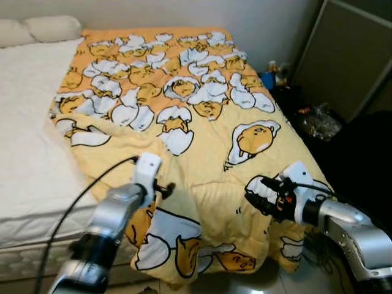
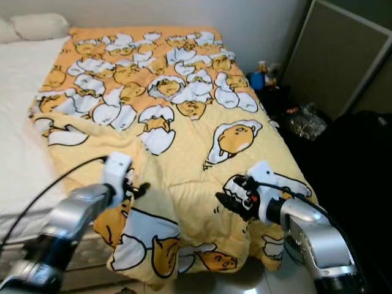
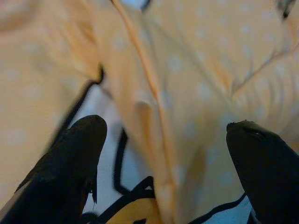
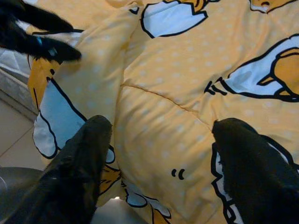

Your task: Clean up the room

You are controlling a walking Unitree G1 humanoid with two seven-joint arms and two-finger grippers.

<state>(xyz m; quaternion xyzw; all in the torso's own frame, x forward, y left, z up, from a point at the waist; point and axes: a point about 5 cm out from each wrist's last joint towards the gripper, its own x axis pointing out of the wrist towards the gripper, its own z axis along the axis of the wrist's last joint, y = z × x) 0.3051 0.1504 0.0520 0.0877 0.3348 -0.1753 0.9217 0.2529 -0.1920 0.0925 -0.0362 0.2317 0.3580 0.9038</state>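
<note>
**Both grippers over the blanket's foot end**

Your yellow cartoon-egg blanket (image 1: 202, 122) covers the bed (image 1: 30, 141), its foot end draping toward the floor. Left gripper (image 1: 166, 188) and right gripper (image 1: 257, 191) hover over that end, fingers spread, pinching nothing.

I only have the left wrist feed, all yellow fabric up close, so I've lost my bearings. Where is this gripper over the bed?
Observer: The left gripper hangs open over the foot end of the yellow blanket, near a raised fold.
Operator: Where is the other arm?
Observer: The right gripper is open too, above the blanket's foot end toward the bed's right edge.
Operator: Does the blanket cover the whole bed?
Observer: No. The white mattress lies bare on the robot's left, with pillows at the head.
Operator: Anything beside the bed?
Observer: Dark clutter on the floor to the right.
</note>
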